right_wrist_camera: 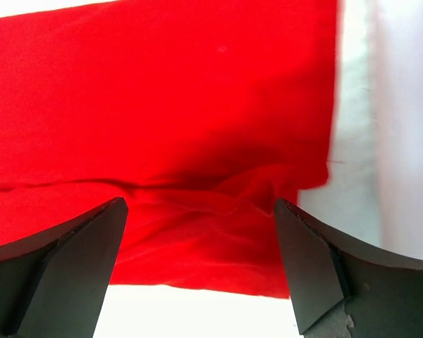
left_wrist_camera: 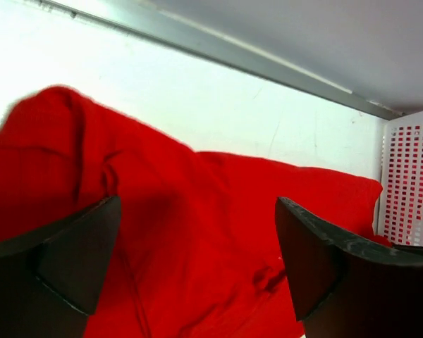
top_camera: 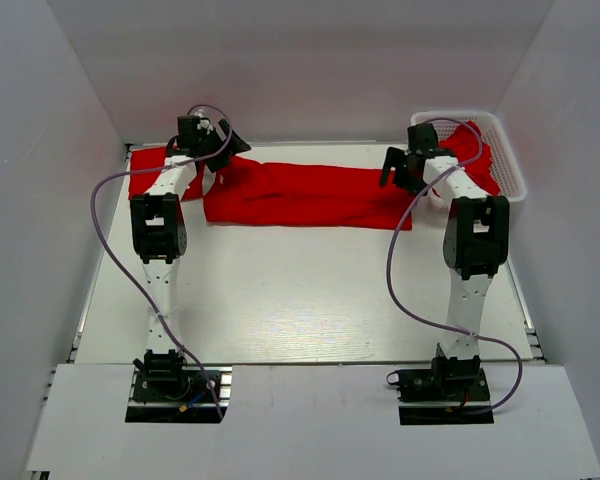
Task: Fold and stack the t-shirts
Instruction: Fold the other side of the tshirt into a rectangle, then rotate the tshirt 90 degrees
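A red t-shirt [top_camera: 300, 195] lies spread across the far part of the white table, left to right. It fills the left wrist view [left_wrist_camera: 197, 232] and the right wrist view [right_wrist_camera: 169, 120]. My left gripper [top_camera: 220, 150] is open over the shirt's left end, nothing between its fingers [left_wrist_camera: 77, 260]. My right gripper [top_camera: 400, 172] is open over the shirt's right end near its lower edge, its fingers [right_wrist_camera: 317, 267] apart and empty. More red cloth [top_camera: 477, 150] lies in the white basket at the far right.
A white perforated basket [top_camera: 505, 165] stands at the far right corner; its wall shows in the left wrist view [left_wrist_camera: 409, 176]. White enclosure walls stand on the left, back and right. The table [top_camera: 300, 300] extends bare toward the arm bases.
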Action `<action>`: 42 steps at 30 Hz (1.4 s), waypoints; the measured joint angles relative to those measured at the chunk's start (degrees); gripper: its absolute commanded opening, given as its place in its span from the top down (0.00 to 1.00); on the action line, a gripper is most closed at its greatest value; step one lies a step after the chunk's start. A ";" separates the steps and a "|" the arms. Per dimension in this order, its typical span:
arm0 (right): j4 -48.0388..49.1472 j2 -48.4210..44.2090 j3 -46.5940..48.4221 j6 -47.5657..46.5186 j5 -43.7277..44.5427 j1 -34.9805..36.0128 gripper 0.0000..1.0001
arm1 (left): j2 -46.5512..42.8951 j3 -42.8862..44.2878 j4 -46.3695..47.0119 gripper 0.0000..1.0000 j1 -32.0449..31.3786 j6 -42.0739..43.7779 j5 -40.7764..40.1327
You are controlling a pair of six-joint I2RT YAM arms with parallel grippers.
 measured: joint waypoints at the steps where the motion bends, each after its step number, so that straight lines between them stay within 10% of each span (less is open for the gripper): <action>1: 0.55 0.00 -0.17 -0.33 -1.44 -0.02 0.10 | 0.00 0.31 0.35 0.00 0.00 -0.02 0.11; 13: 3.87 -2.27 -3.85 -5.16 -14.82 0.79 0.10 | -2.97 -0.61 -2.84 0.00 -0.46 4.72 -0.31; 31: 4.37 0.96 -6.99 -3.56 -10.14 2.84 0.10 | -9.35 -17.97 -4.39 0.00 -2.75 6.64 1.22; 42: 15.10 -25.55 -45.94 -3.10 -17.77 7.78 0.10 | 7.56 6.34 -0.48 0.00 -5.22 2.05 3.74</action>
